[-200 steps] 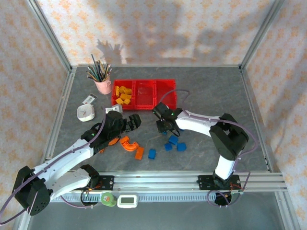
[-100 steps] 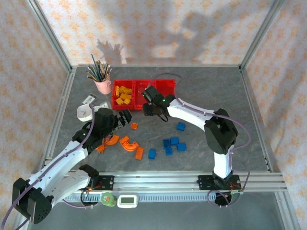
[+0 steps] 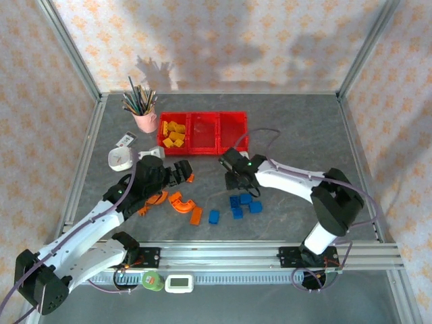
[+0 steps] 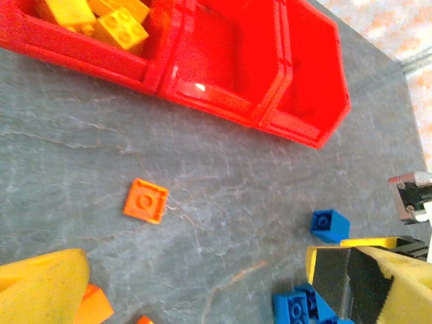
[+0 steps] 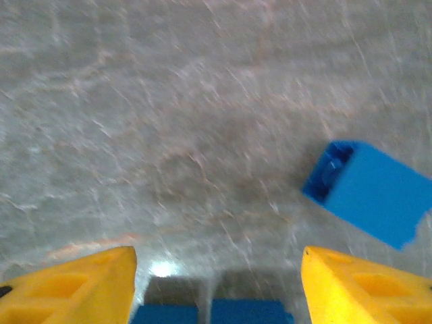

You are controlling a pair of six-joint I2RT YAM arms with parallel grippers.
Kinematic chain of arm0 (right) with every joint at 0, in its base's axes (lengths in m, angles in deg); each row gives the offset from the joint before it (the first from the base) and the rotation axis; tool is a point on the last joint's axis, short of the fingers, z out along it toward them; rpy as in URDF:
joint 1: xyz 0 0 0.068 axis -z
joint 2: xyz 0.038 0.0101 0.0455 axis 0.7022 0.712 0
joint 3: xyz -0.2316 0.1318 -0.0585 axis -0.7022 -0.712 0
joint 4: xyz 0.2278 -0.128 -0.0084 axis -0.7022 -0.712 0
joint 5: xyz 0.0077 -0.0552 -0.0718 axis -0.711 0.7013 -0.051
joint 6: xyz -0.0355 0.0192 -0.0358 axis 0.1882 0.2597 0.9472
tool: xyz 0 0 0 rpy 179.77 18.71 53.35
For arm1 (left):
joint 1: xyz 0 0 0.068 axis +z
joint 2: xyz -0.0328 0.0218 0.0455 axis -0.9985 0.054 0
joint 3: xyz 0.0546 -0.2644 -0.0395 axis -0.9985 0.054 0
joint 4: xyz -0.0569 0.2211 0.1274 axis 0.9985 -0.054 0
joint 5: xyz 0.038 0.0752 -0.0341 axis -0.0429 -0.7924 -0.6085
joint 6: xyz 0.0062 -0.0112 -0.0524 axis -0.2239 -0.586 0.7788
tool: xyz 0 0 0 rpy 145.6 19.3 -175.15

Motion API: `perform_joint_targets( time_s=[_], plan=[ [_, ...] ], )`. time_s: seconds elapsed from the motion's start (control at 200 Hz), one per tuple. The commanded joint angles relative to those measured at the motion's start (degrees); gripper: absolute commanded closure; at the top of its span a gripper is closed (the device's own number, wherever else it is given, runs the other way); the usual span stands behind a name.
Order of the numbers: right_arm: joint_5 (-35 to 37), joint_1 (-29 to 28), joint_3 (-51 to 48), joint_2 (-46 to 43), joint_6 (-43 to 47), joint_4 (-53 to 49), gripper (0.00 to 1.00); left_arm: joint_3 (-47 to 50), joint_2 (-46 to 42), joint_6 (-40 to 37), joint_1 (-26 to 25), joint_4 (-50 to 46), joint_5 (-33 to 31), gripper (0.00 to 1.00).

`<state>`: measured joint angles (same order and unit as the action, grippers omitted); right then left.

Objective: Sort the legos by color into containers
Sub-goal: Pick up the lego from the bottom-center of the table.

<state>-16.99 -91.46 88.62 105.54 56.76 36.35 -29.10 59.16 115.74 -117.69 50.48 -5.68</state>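
Three joined red bins (image 3: pixel 202 131) (image 4: pixel 236 61) stand at the back; the left one holds several yellow bricks (image 3: pixel 174 133) (image 4: pixel 111 17), and the other two look empty. My left gripper (image 3: pixel 181 173) (image 4: pixel 202 290) is open just left of a small orange tile (image 3: pixel 190 178) (image 4: pixel 146 200). Orange arches (image 3: pixel 181 202) and an orange brick (image 3: pixel 196 216) lie below it. My right gripper (image 3: pixel 237 179) (image 5: pixel 216 290) is open over the table just above a cluster of blue bricks (image 3: pixel 244 204) (image 5: pixel 209 314). One blue brick (image 5: pixel 368 192) (image 4: pixel 330 225) lies apart to its right.
A pink cup of pencils (image 3: pixel 143 115) stands left of the bins. A white round object (image 3: pixel 120 159) and a small card (image 3: pixel 125 140) lie at the left. Another blue brick (image 3: pixel 214 217) sits near the front rail (image 3: pixel 223 255).
My right gripper has swung from the red bins back down to the blue bricks. My left gripper has shifted slightly right toward the orange tile.
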Motion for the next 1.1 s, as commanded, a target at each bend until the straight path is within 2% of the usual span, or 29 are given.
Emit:
perform_joint_targets(
  time_s=[0.0,0.175,0.39,0.591,0.851,1.096],
  plan=[
    [2.63,-0.43,-2.39,-2.19,-4.85,-2.15,0.35,0.18,0.75,-0.08,-1.57,1.65,0.36,0.01],
    [0.50,-0.73,-6.78,-5.05,-6.67,-0.90,0.36,0.09,2.07,0.46,-3.09,2.53,0.86,0.01],
    [-2.02,-1.17,-9.37,-4.35,-7.22,1.55,0.41,-0.04,3.09,0.55,-3.97,3.49,1.38,0.01],
    [-3.27,-1.29,-10.13,-3.34,-6.88,3.16,0.44,-0.18,3.48,0.55,-4.19,3.60,1.03,0.01],
    [-2.95,-1.40,-10.31,-3.81,-6.69,3.36,0.55,-0.14,3.92,0.37,-4.26,3.93,0.94,0.01],
    [-3.21,-1.38,-9.78,-5.70,-6.52,3.41,0.59,-0.54,4.45,0.02,-4.20,3.89,1.03,0.01]
  ],
)
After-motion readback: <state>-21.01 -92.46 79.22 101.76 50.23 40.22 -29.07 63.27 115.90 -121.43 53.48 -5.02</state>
